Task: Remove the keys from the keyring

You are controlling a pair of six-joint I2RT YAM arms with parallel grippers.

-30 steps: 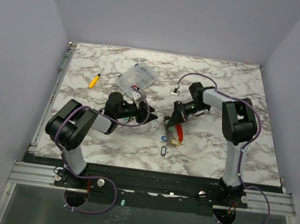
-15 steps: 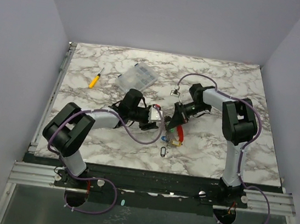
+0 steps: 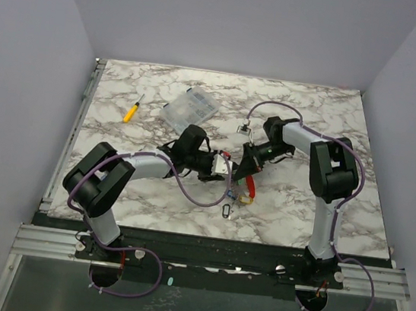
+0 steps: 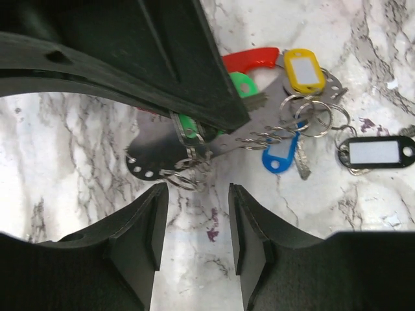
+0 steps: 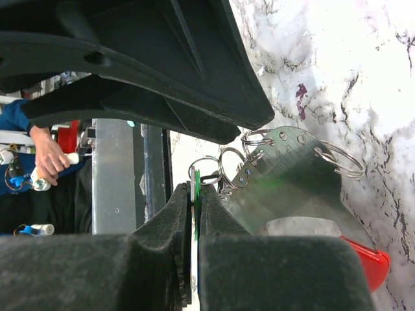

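Observation:
The keyring is a silvery holed plate with several split rings, joined to a curved red fob; the red fob also shows in the top view. Keys with yellow, blue and black tags lie beside it. My right gripper is shut on a green-tagged key that hangs on the plate. My left gripper stands open just short of the plate's rings, with bare marble between its fingers. Both grippers meet at mid-table.
A yellow-handled screwdriver lies at the back left. A clear plastic box sits behind the left arm. The black-tagged key lies loose on the marble table, nearer the front edge than the bunch.
My left arm has shifted a little to the right and turned, close by the keyring. The right gripper has kept its place and its grip.

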